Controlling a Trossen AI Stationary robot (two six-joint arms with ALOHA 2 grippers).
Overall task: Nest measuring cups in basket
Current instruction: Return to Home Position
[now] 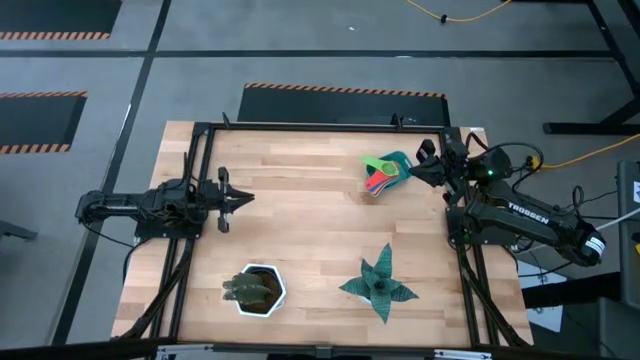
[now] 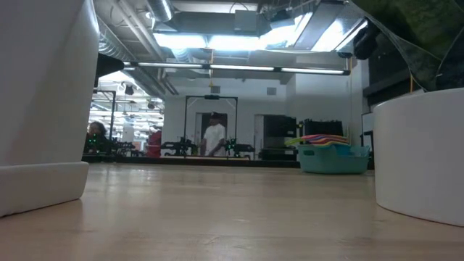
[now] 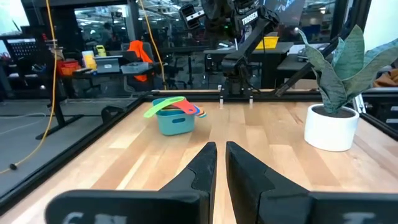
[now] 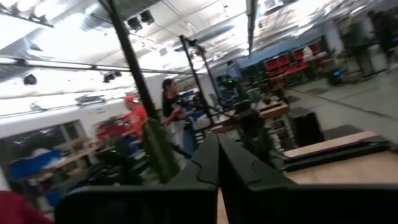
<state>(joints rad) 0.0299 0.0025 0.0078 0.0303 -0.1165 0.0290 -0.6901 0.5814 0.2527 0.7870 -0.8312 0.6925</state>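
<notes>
Closest in, my left gripper point(image 3: 221, 147) is pinched together, empty, my right gripper point(image 4: 217, 142) likewise beside the basket point(image 3: 176, 124), where the measuring cups point(image 3: 173, 107) sit nested: light, stiff, probably slick plastic, best pinched by a handle.

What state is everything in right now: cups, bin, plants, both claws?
measuring cups: nested, lying in the basket.
basket: upright, holding the cups.
left gripper: shut, empty, over the table's left side.
right gripper: shut, empty, beside the basket.
hexagonal pot: upright.
star-shaped plant: upright.
</notes>
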